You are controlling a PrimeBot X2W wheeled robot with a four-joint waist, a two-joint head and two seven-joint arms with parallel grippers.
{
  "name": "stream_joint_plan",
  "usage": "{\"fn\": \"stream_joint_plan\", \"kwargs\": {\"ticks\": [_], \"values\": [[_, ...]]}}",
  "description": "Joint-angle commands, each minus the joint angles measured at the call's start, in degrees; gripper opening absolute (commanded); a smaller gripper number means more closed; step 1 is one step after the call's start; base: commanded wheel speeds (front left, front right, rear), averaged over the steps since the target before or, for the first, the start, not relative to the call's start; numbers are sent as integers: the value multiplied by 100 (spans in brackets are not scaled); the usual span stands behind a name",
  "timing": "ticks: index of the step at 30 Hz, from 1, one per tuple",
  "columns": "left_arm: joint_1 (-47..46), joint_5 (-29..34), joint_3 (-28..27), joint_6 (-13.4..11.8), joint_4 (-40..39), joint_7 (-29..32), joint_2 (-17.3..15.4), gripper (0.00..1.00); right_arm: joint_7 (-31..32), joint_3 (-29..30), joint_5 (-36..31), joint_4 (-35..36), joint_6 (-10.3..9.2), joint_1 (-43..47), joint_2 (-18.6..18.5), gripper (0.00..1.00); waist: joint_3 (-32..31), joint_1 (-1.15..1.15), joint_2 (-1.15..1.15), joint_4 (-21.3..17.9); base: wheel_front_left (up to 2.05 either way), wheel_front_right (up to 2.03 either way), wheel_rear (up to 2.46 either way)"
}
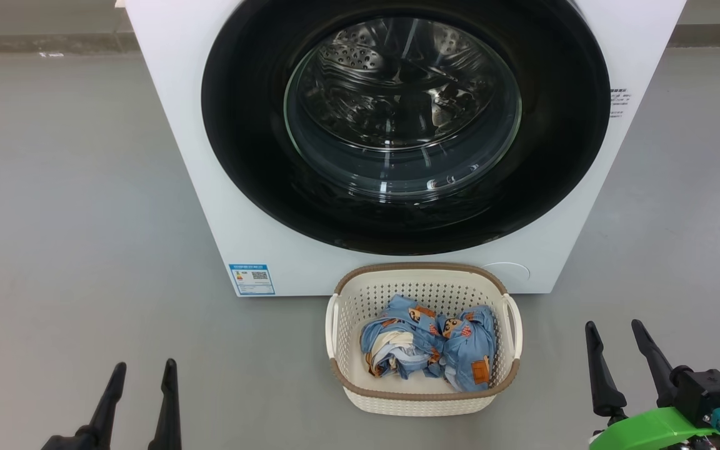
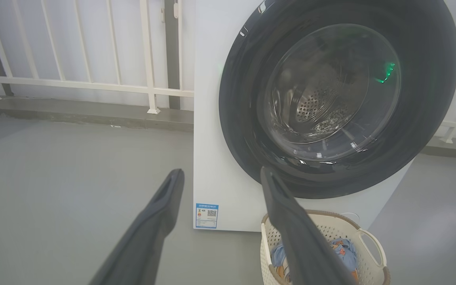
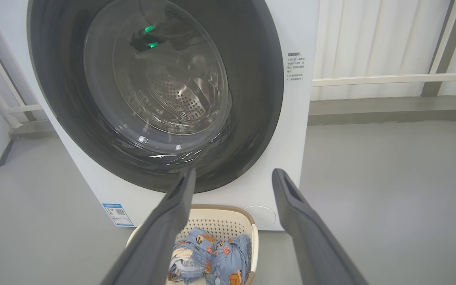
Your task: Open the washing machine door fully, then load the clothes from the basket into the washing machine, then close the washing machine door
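The washing machine (image 1: 222,187) stands with its door (image 1: 405,125) shut, so the basket (image 1: 422,269) waits on the floor (image 1: 54,250) just before the machine, clothes (image 1: 429,347) heaped inside (ready for loading). The left pincer (image 1: 146,364) and right pincer (image 1: 613,325) hang empty and spread open, farther back from the machine.

The big white box of a washing machine (image 1: 210,187) has a smooth, faintly sheeny front; its large round door (image 1: 405,119) has a wide glossy black rim, mirror-smooth, around bulging clear glass, behind which the perforated steel drum (image 1: 360,56) gleams polished. The small cream plastic basket (image 1: 422,406) is matt, pierced with fine holes, its brown rim moulded to a woven texture; the light-blue printed clothes (image 1: 429,350) in it are soft creased cloth with white lining; the grey floor (image 1: 72,219) looks smooth and matt.
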State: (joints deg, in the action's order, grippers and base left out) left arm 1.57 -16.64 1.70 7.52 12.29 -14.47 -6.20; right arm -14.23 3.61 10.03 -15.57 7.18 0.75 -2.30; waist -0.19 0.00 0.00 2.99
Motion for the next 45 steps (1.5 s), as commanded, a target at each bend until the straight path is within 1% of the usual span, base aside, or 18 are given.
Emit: {"fn": "stream_joint_plan", "kwargs": {"ticks": [1, 6, 12, 35, 37, 45], "values": [[-63, 103, -199, -3, -86, -52, -71, 100, -77, -150, -15, 152, 31, -13, -58, 100, -3, 0, 0, -6, 0, 5, -6], [-74, 142, -199, -3, -61, -52, -59, 100, -77, -143, -11, 164, 31, 1, -58, 100, -3, 0, 0, -17, 25, 28, -53], [-73, 182, -179, -3, -58, -52, -41, 100, -77, -140, -15, 188, 31, 22, -58, 100, -3, 0, 0, -24, 70, 70, -140], [-110, 146, -157, -3, -137, -52, -19, 100, -77, -150, 1, 216, 31, -38, -58, 100, 97, 0, 0, -63, 120, 120, -240], [-125, 36, -132, -3, -190, -52, -6, 100, -77, -139, -3, 220, 31, -48, -58, 100, 110, 0, 0, -62, 100, 100, -199], [-133, -16, -89, -3, -166, -52, -13, 100, -77, -154, 0, 194, 31, -102, -58, 100, 116, 0, 0, -48, 60, 60, -121]]}}
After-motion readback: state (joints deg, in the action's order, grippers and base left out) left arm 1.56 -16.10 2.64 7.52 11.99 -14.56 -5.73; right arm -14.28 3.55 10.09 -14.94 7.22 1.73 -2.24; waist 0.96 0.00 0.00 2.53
